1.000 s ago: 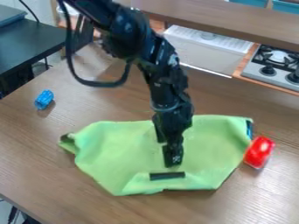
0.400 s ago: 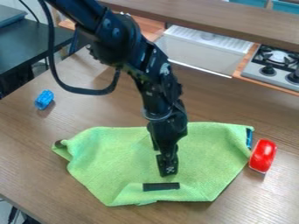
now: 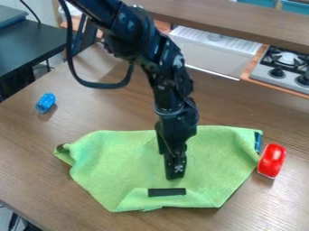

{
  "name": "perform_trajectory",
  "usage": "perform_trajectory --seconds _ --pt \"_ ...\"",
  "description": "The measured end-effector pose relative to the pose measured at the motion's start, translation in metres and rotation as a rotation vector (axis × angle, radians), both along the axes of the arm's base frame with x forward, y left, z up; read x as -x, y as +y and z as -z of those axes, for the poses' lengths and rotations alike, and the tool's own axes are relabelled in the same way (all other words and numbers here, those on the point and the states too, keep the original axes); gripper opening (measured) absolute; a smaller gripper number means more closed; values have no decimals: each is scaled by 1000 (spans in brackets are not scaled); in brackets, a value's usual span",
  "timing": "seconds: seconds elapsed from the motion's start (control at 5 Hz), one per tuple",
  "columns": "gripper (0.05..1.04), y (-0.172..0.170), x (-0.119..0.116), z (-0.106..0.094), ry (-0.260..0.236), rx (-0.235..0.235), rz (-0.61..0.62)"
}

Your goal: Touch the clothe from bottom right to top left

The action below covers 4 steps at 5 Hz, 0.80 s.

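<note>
The black gripper (image 3: 175, 175) hangs over the middle of the green cloth (image 3: 114, 162), its tip just above the dark strip (image 3: 167, 192) near the cloth's front edge. Whether the tip touches the cloth I cannot tell. The cloth lies spread on the wooden table, with a fold at its front edge and a curled corner at the left. A blue bit shows at its right corner.
A red object (image 3: 271, 160) stands right beside the cloth's right corner. A small blue object (image 3: 45, 103) lies at the table's left. Behind are a toy sink (image 3: 211, 52) and a stove (image 3: 283, 67); a black table (image 3: 30, 45) stands at the upper left.
The cloth has shifted toward the front and slightly left since the first frame, and the red object has turned more upright. Since the second frame, the arm has swung slightly right.
</note>
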State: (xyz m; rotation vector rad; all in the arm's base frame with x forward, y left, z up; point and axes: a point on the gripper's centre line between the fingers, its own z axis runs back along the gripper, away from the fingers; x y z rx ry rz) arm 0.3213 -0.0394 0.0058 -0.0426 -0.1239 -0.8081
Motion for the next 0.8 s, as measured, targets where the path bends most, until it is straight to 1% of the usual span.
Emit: perform_trajectory --seconds 0.2,0.4,0.6,0.8 --pt "1000 17 -29 -2 -2 13 -73" --pt "999 30 -47 -6 -3 22 -131" --pt "1000 43 -64 -9 -11 19 -182" --pt "1000 51 -83 -22 -48 26 -226"
